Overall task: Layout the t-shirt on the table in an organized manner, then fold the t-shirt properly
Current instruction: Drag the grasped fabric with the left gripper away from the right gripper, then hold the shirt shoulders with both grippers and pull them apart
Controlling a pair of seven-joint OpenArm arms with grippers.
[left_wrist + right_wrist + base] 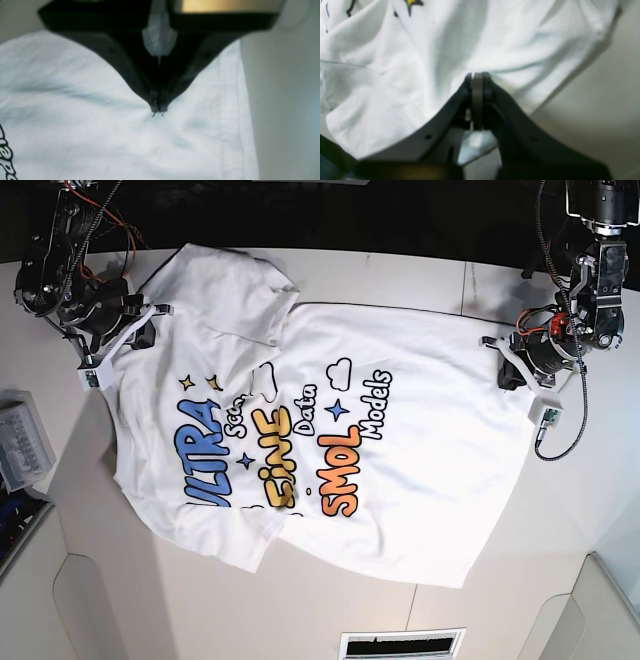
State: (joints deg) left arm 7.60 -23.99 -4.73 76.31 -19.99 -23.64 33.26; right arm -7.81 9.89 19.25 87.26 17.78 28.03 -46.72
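The t-shirt (330,440) is seen spread print-side up across the middle of the table (420,275), with its blue, yellow and orange lettering readable in the base view. One sleeve region is bunched and folded over itself near the top edge, and the cloth is creased along the side nearest the right arm.

The left gripper (158,110) is shown with its jaws brought fully together, tip against tip, and no fabric can be made out between them. Directly under and just ahead of the closed tips lies white cloth, drawn into shallow wrinkles that converge toward that point. A stitched hem (232,105) runs to one side of the jaws, and beyond it bare tabletop is visible. A fragment of black-outlined lettering (6,155) sits well off to the other side.

The right gripper (477,77) is likewise shut, the two fingers pressed flat against each other. Its tips are met by a rumpled fold of the shirt's edge; whether cloth is pinched there cannot be told. Beyond the jaws the fabric is gathered into deep folds, and a small yellow star (412,2) is printed far ahead of the tips. To one side of the jaws bare table is exposed.
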